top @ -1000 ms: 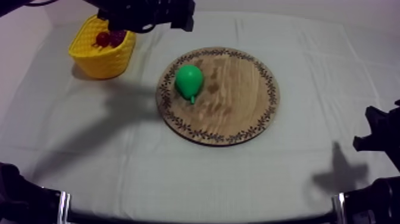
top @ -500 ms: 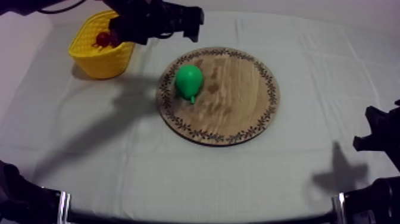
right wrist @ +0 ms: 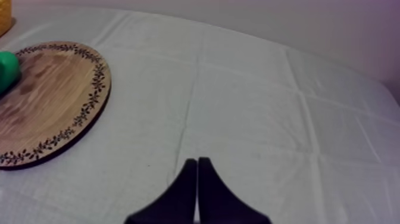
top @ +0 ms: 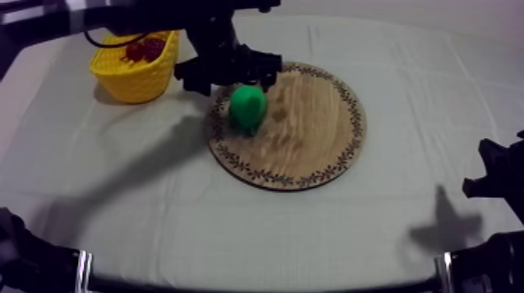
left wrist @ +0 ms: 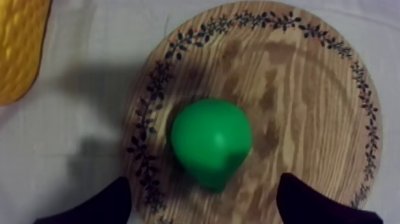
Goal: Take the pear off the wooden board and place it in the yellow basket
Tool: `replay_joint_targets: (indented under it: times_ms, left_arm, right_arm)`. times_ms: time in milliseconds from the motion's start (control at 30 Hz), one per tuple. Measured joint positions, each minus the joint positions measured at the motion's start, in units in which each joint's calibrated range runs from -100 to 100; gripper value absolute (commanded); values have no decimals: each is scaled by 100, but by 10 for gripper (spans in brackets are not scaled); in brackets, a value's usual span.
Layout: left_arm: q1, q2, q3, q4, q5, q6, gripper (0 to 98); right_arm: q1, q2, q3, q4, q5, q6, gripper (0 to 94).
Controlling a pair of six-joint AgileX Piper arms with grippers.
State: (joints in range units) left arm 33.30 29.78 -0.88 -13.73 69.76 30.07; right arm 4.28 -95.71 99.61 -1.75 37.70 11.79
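The green pear lies on the left part of the round wooden board, its narrow end toward the front. My left gripper hangs just above it. In the left wrist view its two black fingers stand wide apart on either side of the pear, and the left gripper is open with nothing held. The yellow basket stands at the far left. My right gripper rests low at the right edge, its fingers together as a narrow wedge, far from the board.
Inside the basket lie a small red fruit and a dark bunch of grapes. The basket's rim shows beside the board in the left wrist view. Bare cloth stretches in front of and right of the board.
My left arm has swung from over the basket to the right and down, and its gripper now hangs over the pear. The pear, board and right arm have stayed in place.
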Motion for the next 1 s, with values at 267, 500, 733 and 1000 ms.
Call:
replay_joint_targets:
  times_ms: [267, 500, 733, 1000]
  left_arm:
    - [-111, 928, -650, 47, 8, 82, 864]
    - [-234, 1478, -1143, 143, 18, 24, 849]
    - [-292, 1764, -1364, 371, 32, -167, 848]
    - [-309, 1823, -1467, 490, 26, -342, 787]
  right_arm:
    - [0, 0, 0, 0, 8, 0, 5]
    - [0, 0, 0, 0, 8, 0, 5]
    - [0, 0, 0, 0, 8, 0, 5]
    - [0, 0, 0, 0, 16, 0, 5]
